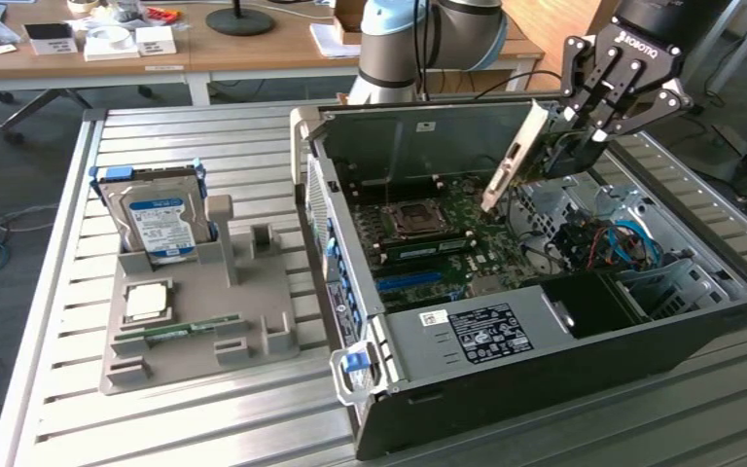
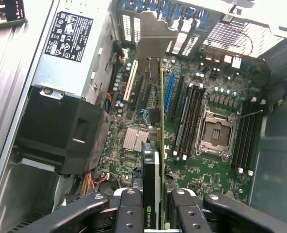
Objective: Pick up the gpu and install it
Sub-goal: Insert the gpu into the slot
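Above open case [image 1: 543, 389], fingers [image 1: 603, 97] clamp gpu [image 2: 151, 162] by upper edge; bracket end [image 1: 514, 161] hangs free over motherboard [image 1: 451, 243].

We see a slatted metal bench [image 1: 218, 428] carrying an open computer case [image 1: 685, 341] toward its edge on the exterior view's right. The case's motherboard [image 1: 478, 248] lies exposed, with a processor socket [image 1: 415, 216] and a labelled power supply [image 1: 478, 333] at the near end. Toward the bench's opposite edge lies a grey holder [image 1: 264, 292]. A blue-labelled hard drive [image 1: 160, 219] stands upright at the holder's far end, and a square processor chip [image 1: 148, 302] and a small RAM stick [image 1: 176, 331] lie nearer us. Blue cables [image 1: 626, 243] coil inside the case.
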Action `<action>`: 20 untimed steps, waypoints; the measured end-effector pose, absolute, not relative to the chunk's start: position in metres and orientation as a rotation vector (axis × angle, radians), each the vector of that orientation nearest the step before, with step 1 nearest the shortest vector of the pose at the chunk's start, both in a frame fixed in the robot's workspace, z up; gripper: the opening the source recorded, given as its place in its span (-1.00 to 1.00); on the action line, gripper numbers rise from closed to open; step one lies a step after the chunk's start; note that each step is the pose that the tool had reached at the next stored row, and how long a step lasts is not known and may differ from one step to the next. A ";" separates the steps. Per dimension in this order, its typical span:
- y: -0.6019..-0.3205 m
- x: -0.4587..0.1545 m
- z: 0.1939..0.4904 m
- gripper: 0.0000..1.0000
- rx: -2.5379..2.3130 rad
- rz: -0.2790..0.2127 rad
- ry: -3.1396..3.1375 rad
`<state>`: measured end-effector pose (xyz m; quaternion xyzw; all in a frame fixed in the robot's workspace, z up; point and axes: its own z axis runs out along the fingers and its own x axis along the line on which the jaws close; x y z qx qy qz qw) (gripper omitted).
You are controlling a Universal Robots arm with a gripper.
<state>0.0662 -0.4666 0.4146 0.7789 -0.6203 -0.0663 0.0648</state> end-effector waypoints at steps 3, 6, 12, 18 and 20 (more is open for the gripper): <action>-0.467 0.066 0.415 -0.47 2.362 -0.199 -1.856; -0.467 0.066 0.415 -0.47 2.381 -0.196 -1.830; -0.467 0.066 0.415 -0.47 2.435 -0.190 -1.752; -0.466 0.061 0.414 -0.47 2.443 -0.161 -1.768; -0.465 0.060 0.414 -0.47 2.433 -0.154 -1.791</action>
